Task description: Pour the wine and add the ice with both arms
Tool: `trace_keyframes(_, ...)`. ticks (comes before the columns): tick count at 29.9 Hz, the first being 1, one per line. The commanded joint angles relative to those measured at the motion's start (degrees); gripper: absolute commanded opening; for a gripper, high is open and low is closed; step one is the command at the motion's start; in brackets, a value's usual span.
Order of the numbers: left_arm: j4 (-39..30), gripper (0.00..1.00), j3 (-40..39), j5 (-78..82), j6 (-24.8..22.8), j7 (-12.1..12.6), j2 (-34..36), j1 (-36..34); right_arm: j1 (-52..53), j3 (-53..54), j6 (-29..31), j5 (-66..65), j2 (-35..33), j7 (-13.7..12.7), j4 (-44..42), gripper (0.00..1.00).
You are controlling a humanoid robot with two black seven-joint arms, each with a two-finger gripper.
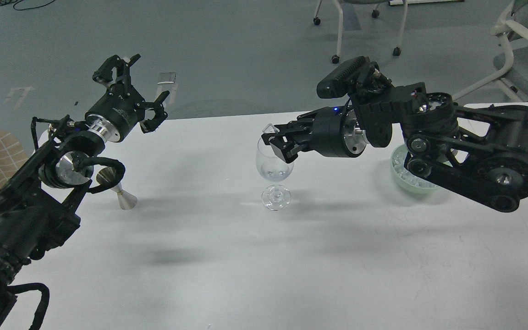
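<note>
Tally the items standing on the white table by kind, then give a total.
Clear stemmed wine glass, a little colourless liquid inside: 1
Steel double-cone jigger: 1
Pale green bowl of ice cubes: 1
Total: 3

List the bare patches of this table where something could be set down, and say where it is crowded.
Free: the wide near half of the table, in front of the jigger and stemmed glass; also the stretch between those two. Crowded: the right side, where the right arm overhangs the green bowl and its right gripper holds an ice cube at the glass rim.
</note>
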Motion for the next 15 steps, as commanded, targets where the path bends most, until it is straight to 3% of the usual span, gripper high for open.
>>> trace_keyframes(1,-0.1,0.97,0.0,0.0,0.0,-0.1,0.1,0.0,0.2,0.0,0.0,0.1,0.0,0.0,-0.1,0.28)
trace_keyframes(5,0.0,0.97,0.0,0.0,0.0,-0.1,0.2,0.0,0.3,0.1,0.0,0.3,0.0,0.0,0.0,0.36)
trace_keyframes(15,0.0,0.97,-0.1,0.0,0.0,-0.1,0.2,0.0,0.3,0.1,0.0,0.5,0.0,0.0,0.1,0.44)
